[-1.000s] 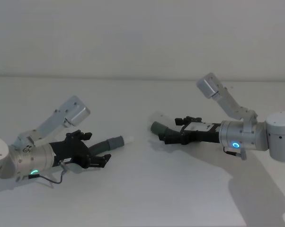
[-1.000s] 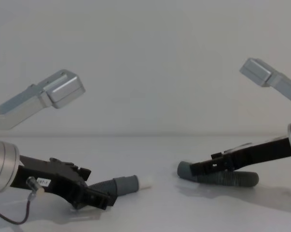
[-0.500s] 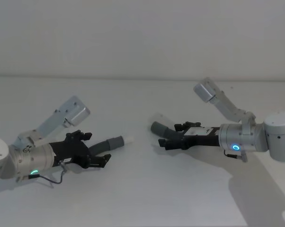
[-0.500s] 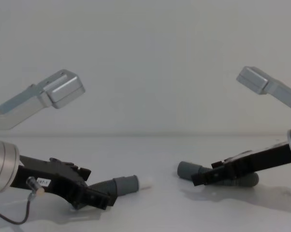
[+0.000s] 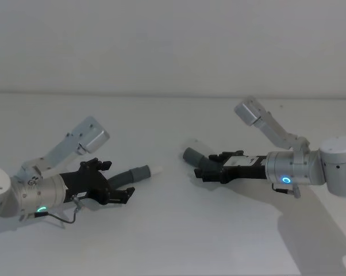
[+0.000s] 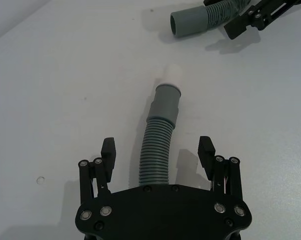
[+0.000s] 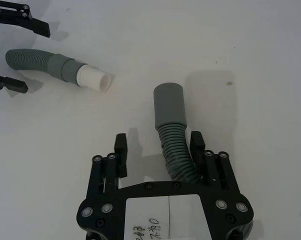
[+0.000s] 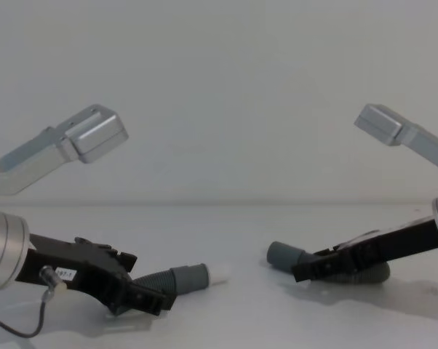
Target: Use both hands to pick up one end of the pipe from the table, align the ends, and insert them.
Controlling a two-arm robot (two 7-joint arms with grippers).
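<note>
The dark grey corrugated pipe's white-tipped piece (image 5: 139, 172) and plain-cuffed piece (image 5: 191, 156) lie apart on the plain white table (image 5: 173, 241). The black left gripper (image 6: 158, 146) and right gripper (image 7: 159, 139) each straddle one, jaws wide, gripping nothing. The hose tails are hidden beneath them.

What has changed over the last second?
The right gripper has tilted down toward the table, its open jaws now low on either side of the plain-cuffed hose piece, not yet closed on it. The left gripper, open around the white-tipped hose piece, and both hose pieces have stayed put.

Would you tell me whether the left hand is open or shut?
Open: the left hand has fingers straddling the ribbed hose with gaps.
</note>
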